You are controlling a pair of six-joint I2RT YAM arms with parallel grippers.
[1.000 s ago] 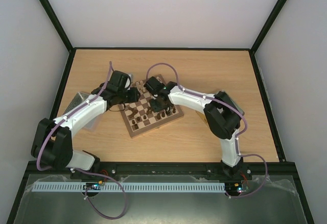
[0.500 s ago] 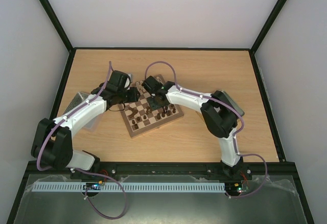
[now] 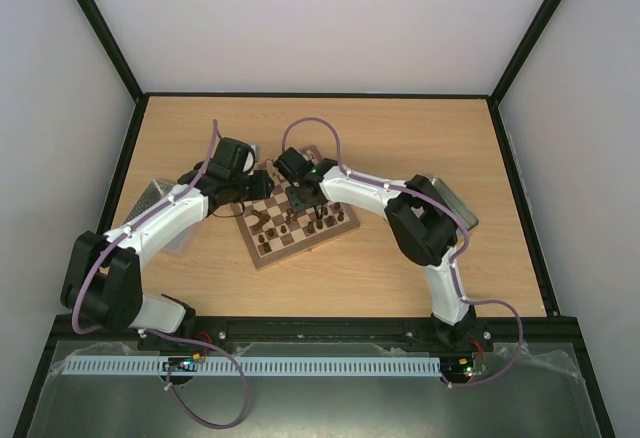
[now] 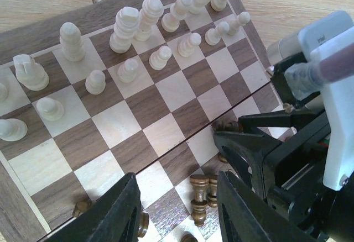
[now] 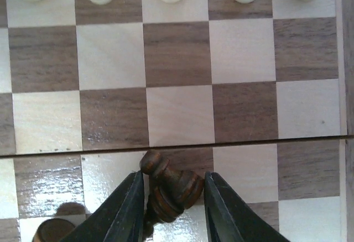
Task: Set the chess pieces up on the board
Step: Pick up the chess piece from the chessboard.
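The board (image 3: 262,255) lies tilted at the table's middle. Cream chess pieces (image 4: 127,29) stand in two rows along its far side, and dark brown ones (image 3: 315,223) stand near its near side. My right gripper (image 5: 172,178) hangs over the board's middle. Both its fingers touch a tilted dark brown piece (image 5: 171,189) that sits between them. My left gripper (image 4: 176,178) hovers open above the board's left part, holding nothing. Two dark pawns (image 4: 200,195) stand on the squares below its gap. The right arm's gripper (image 4: 260,153) is close beside it.
A silver tray (image 3: 150,203) lies at the left, partly under my left arm. A dark flat object (image 3: 452,203) shows behind my right arm's elbow. Another dark piece (image 5: 50,231) stands just left of my right fingers. Black frame rails edge the table.
My right wrist has shifted a little left and toward the far side over the board. My left arm has stayed where it was.
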